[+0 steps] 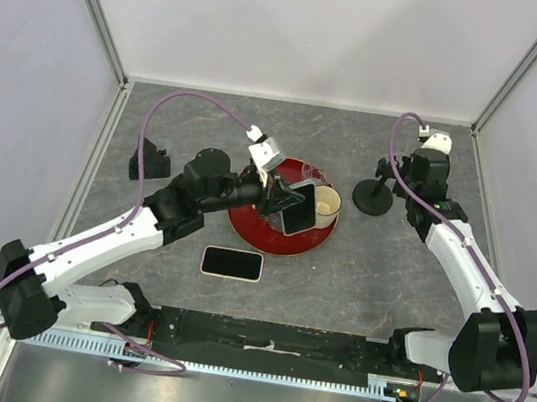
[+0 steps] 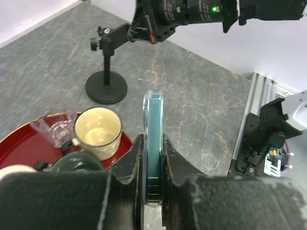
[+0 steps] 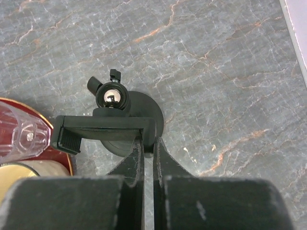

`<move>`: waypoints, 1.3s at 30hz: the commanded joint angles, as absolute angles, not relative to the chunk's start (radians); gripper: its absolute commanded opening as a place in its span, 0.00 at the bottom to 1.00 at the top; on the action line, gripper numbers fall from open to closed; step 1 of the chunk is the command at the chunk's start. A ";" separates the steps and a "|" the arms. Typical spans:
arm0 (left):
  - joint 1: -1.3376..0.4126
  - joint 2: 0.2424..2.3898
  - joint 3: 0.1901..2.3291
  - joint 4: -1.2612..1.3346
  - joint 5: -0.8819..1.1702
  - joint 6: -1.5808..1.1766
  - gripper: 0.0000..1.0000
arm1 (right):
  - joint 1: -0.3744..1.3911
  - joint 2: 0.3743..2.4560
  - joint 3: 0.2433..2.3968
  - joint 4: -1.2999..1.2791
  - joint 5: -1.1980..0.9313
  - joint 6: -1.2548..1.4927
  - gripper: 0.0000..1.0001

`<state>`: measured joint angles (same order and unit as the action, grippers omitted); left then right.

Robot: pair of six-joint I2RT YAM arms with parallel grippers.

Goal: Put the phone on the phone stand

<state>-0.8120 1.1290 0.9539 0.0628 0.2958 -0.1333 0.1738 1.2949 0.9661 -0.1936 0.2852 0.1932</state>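
Observation:
My left gripper [image 1: 283, 203] is shut on a phone [image 1: 298, 213] with a teal edge and holds it upright above the red tray. In the left wrist view the phone [image 2: 153, 134] stands edge-on between my fingers [image 2: 128, 163]. The black phone stand [image 1: 375, 194] stands on the table to the right of the tray, and it also shows far off in the left wrist view [image 2: 106, 76]. My right gripper [image 1: 401, 173] is shut on the end of the stand's clamp [image 3: 103, 127], seen from above in the right wrist view [image 3: 149, 139].
The red tray [image 1: 249, 230] holds a cream cup [image 1: 325, 206], a dark cup [image 2: 76, 163] and a clear plastic glass [image 2: 53, 127]. A second, black phone [image 1: 232, 263] lies flat on the table in front of the tray. A small black object [image 1: 153, 161] sits at the far left.

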 commanded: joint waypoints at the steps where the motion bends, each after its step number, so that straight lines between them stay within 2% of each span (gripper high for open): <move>1: -0.815 1.216 1.055 0.310 0.475 -0.179 0.02 | 0.176 1.203 0.956 -0.241 0.246 0.176 0.00; 5: -0.815 1.353 1.173 0.431 0.552 -0.212 0.02 | 0.173 1.201 0.983 -0.294 0.155 0.156 0.00; 8: -0.815 1.411 1.241 0.480 0.674 -0.157 0.02 | 0.172 1.193 0.991 -0.348 0.089 0.146 0.00; 15: -0.810 1.537 1.339 0.519 0.817 0.044 0.02 | 0.172 1.111 0.923 -0.376 0.078 0.155 0.00; 17: -0.804 1.578 1.367 0.535 0.900 0.057 0.02 | 0.172 1.092 0.920 -0.379 0.081 0.167 0.09; 18: -0.798 1.589 1.387 0.546 0.925 0.058 0.02 | 0.172 1.086 0.923 -0.386 0.080 0.170 0.17; 19: -0.798 1.610 1.397 0.555 0.943 0.060 0.02 | 0.172 1.075 0.926 -0.394 0.083 0.176 0.40; 22: -0.785 1.652 1.454 0.543 1.012 0.075 0.02 | 0.172 1.060 0.949 -0.454 0.086 0.204 0.52; 25: -0.767 1.709 1.508 0.534 1.075 0.072 0.02 | 0.172 1.031 0.968 -0.526 0.113 0.244 0.57; 29: -0.746 1.775 1.551 0.569 1.111 0.035 0.02 | 0.170 0.971 0.948 -0.542 0.175 0.253 0.59; 38: -0.729 1.815 1.574 0.669 1.114 -0.073 0.02 | 0.172 0.971 0.882 -0.382 0.117 0.216 0.51; 39: -0.723 1.806 1.563 0.678 1.108 -0.089 0.02 | 0.172 0.985 0.881 -0.373 0.117 0.215 0.48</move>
